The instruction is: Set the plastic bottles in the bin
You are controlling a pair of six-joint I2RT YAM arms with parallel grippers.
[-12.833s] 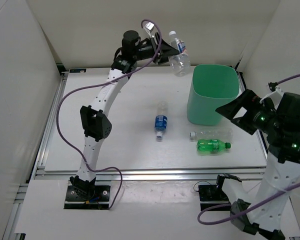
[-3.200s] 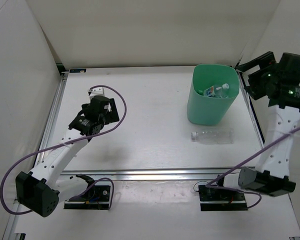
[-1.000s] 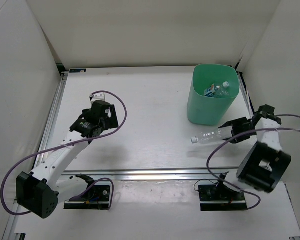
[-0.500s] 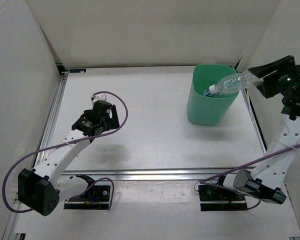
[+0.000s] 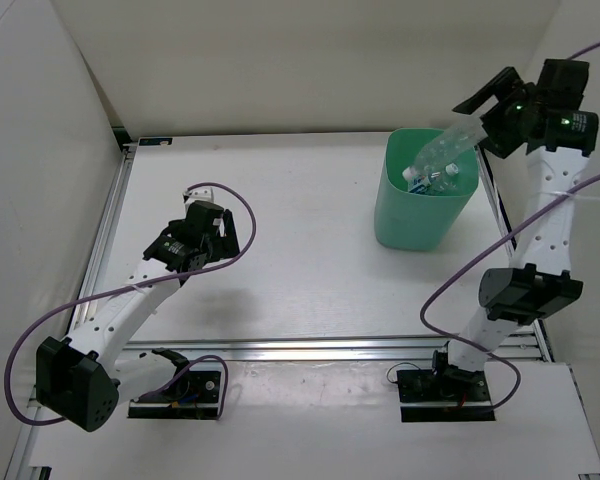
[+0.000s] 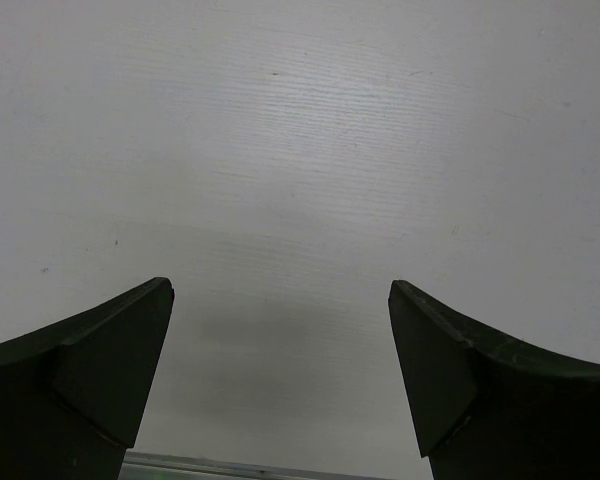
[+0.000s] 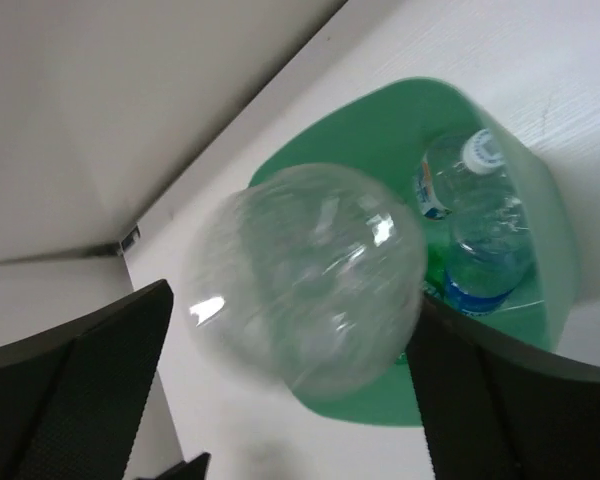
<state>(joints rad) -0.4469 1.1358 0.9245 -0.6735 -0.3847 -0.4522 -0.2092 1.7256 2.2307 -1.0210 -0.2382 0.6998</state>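
The clear plastic bottle at two o'clock looks glossy and finely ribbed, the bin is smooth mint-green plastic with a soft sheen, the worktop is matt white, faintly grained, and the left claw is matt black.

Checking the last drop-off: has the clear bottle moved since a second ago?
Yes. From the table in front of the bin, the clear bottle has gone up, now tipped over its opening.

Bright, even light with soft shadows; the clear bottle is blurred up close.
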